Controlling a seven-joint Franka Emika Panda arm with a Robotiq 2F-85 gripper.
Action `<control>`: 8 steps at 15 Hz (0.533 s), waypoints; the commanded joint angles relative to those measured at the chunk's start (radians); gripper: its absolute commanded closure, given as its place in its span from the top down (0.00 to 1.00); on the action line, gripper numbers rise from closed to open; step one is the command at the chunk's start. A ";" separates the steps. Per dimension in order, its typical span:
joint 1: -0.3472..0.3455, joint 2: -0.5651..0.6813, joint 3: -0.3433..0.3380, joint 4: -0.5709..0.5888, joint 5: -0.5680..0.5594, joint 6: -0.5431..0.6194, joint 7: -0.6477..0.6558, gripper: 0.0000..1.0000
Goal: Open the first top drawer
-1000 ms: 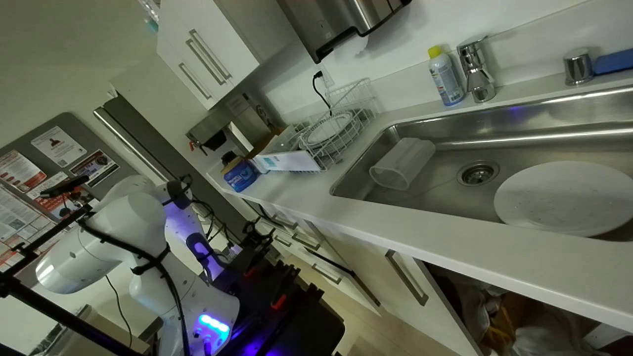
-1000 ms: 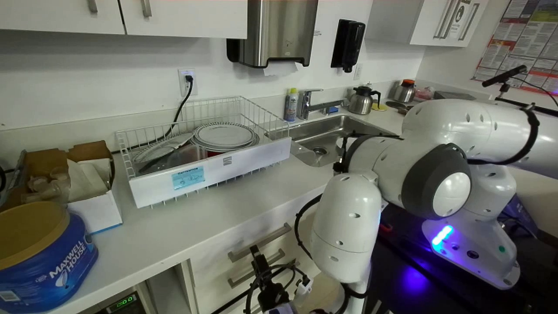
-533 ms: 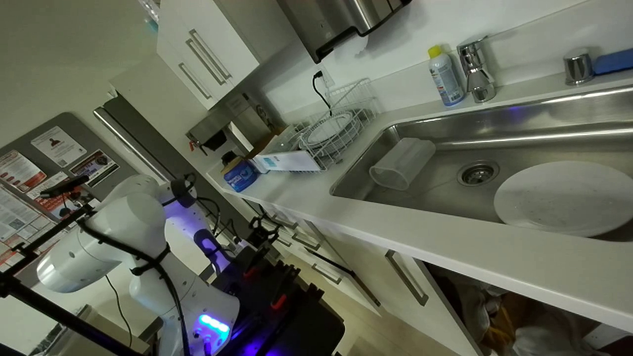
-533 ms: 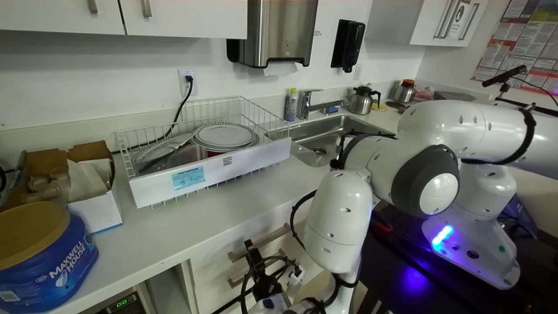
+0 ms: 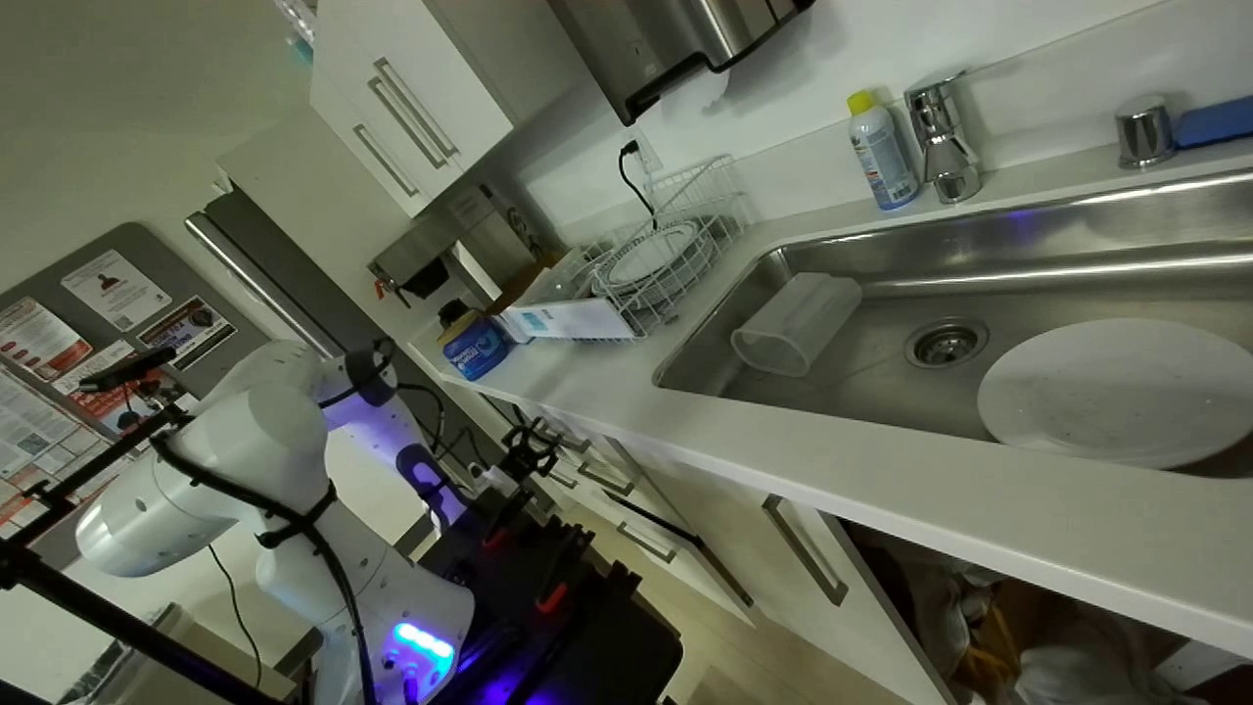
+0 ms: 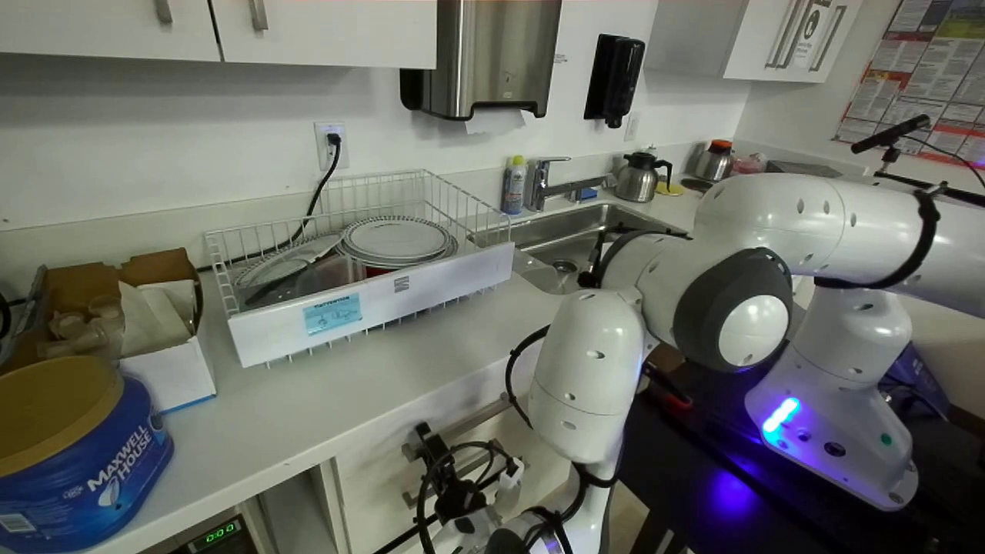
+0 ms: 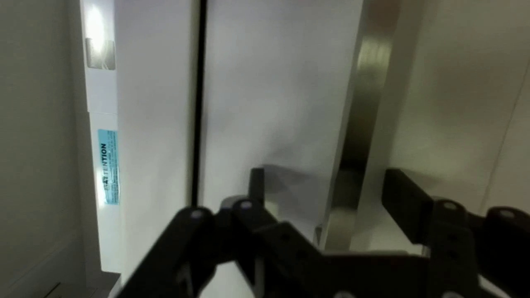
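Observation:
The top drawer [image 7: 281, 82] has a flat white front and looks shut under the counter edge; in an exterior view its front [image 6: 369, 462] is partly hidden by the arm. Its silver bar handle [image 7: 368, 95] runs up through the wrist view and shows in part in an exterior view [image 6: 481, 414]. My gripper [image 7: 325, 186] is open, with one fingertip on each side of the handle and a gap to the bar on both sides. The gripper also shows in an exterior view [image 5: 529, 446], close to the drawers. Whether the fingertips touch the drawer front is unclear.
The white counter [image 6: 369, 385] overhangs the drawers. On it stand a dish rack [image 6: 454, 277], a blue coffee tub [image 6: 115, 462] and a box [image 6: 169, 377]. The sink [image 5: 871, 392] is further along. Lower drawer handles [image 5: 607, 478] and a black platform [image 5: 587, 627] are near the arm.
The arm and open gripper have moved toward the drawers, going left and slightly up in an exterior view, up to the top handle. The drawer has not visibly moved.

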 commanded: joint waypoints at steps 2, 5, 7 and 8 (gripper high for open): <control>-0.019 0.000 0.007 0.007 -0.027 0.016 -0.009 0.36; -0.017 0.000 0.012 0.010 -0.023 0.010 -0.012 0.14; -0.020 0.001 0.023 0.012 -0.006 0.006 -0.007 0.01; -0.019 0.002 0.029 0.012 0.000 0.002 0.007 0.00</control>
